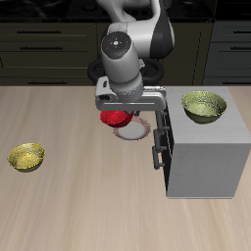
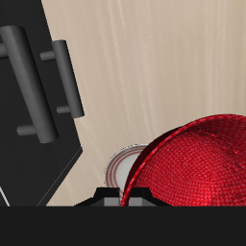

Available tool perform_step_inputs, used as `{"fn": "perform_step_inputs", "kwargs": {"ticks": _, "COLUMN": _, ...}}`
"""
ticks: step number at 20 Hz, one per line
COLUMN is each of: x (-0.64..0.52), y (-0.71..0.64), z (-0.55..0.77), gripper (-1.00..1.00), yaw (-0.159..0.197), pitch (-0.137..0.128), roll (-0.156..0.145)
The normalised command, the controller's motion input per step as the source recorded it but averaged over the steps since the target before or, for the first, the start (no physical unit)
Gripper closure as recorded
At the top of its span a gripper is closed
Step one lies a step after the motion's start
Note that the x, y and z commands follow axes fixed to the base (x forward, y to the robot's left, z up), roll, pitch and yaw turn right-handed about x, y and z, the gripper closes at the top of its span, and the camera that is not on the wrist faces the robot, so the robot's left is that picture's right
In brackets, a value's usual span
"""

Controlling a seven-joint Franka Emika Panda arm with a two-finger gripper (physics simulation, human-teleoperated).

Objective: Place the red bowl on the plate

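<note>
The red bowl (image 1: 116,119) hangs under my hand in the exterior view, and its textured inside (image 2: 197,163) fills much of the wrist view. My gripper (image 1: 122,110) is shut on the bowl's rim; in the wrist view the gripper (image 2: 135,198) shows only as dark finger parts at the rim. The plate (image 1: 135,130), whitish with a reddish-brown rim, lies on the table just beneath and beside the bowl. The bowl covers part of the plate (image 2: 121,165). I cannot tell whether bowl and plate touch.
A grey cabinet (image 1: 204,157) with dark handles (image 2: 38,82) stands close beside the plate. A yellow-green bowl (image 1: 203,105) sits on top of it. Another yellow-green bowl (image 1: 26,157) lies on the table far off on the other side.
</note>
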Motion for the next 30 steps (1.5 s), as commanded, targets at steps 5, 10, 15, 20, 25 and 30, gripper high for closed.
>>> {"fn": "perform_step_inputs", "kwargs": {"ticks": 5, "x": -0.12, "y": 0.03, "z": -0.05, "gripper": 1.0, "yaw": 0.006, "pitch": -0.005, "roll": -0.001}}
{"fn": "perform_step_inputs", "kwargs": {"ticks": 10, "x": -0.26, "y": -0.06, "z": 0.04, "gripper": 1.0, "yaw": 0.163, "pitch": -0.154, "roll": -0.109}}
{"fn": "perform_step_inputs", "kwargs": {"ticks": 15, "x": -0.24, "y": 0.01, "z": -0.1, "gripper": 1.0, "yaw": 0.0, "pitch": -0.042, "roll": -0.013}}
{"fn": "perform_step_inputs", "kwargs": {"ticks": 20, "x": -0.43, "y": 0.11, "z": -0.05, "gripper": 1.0, "yaw": -0.069, "pitch": -0.001, "roll": 0.026}}
{"fn": "perform_step_inputs", "kwargs": {"ticks": 25, "x": -0.35, "y": 0.1, "z": 0.09, "gripper": 1.0, "yaw": -0.026, "pitch": -0.034, "roll": 0.016}}
{"fn": "perform_step_inputs", "kwargs": {"ticks": 30, "x": -0.08, "y": 0.1, "z": 0.01, "gripper": 1.0, "yaw": 0.014, "pitch": -0.003, "roll": 0.013}}
